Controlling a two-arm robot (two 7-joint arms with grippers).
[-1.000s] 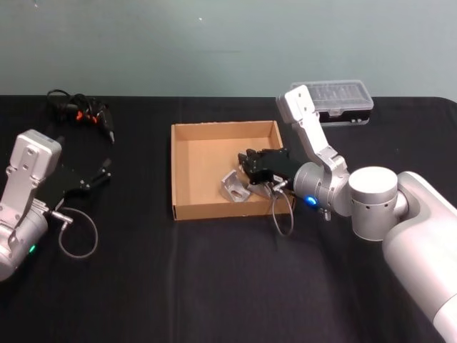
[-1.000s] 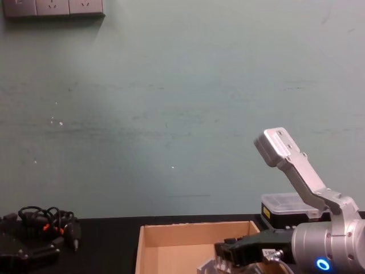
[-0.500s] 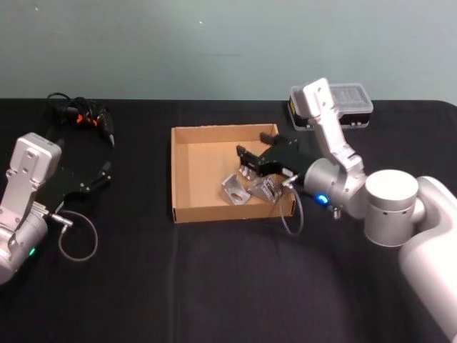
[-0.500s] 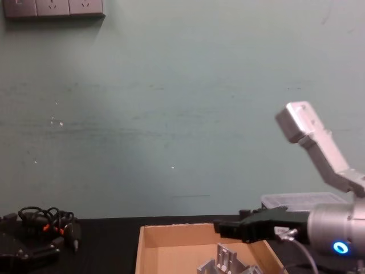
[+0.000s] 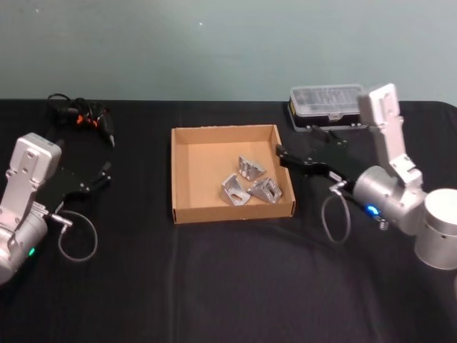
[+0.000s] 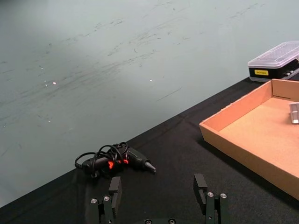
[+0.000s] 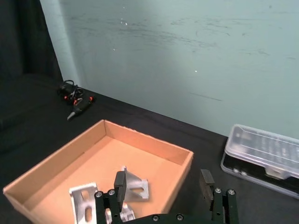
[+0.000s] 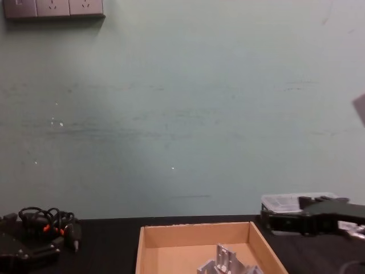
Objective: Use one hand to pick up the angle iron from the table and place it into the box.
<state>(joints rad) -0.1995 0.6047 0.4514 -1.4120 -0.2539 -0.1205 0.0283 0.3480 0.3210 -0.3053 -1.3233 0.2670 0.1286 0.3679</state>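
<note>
Nearest me is bare black table (image 5: 228, 286), nothing lying loose on it this side of the box (image 5: 187, 212), so I judge the picking-up is done. My left gripper (image 5: 100, 176) sits parked well to the left of the box, its fingers (image 6: 115, 187) spread wide with nothing between them. Now the box itself: three angle irons lie inside on the cardboard floor, clustered toward the box's right half. One angle iron (image 5: 233, 189) sits nearest the front wall, a second bracket (image 5: 265, 189) just beside it on the right, a third bracket (image 5: 249, 168) a little farther back. They're close together, maybe touching; I can't tell for sure. My right gripper (image 5: 291, 158) hangs just outside the box's right wall, clear of the cardboard, fingers (image 7: 120, 183) wide apart and empty; from my wrist I look past them at a low slant onto the brackets in the box. So the drop looks made. What's left, as I read it: draw the right arm clear and park it, unless more pieces turn up. Behind the box's far right corner rests the black case with the clear lid (image 5: 327, 106), and off beyond the far left corner, well apart, lies the cable bundle with orange marks (image 5: 80, 113).
</note>
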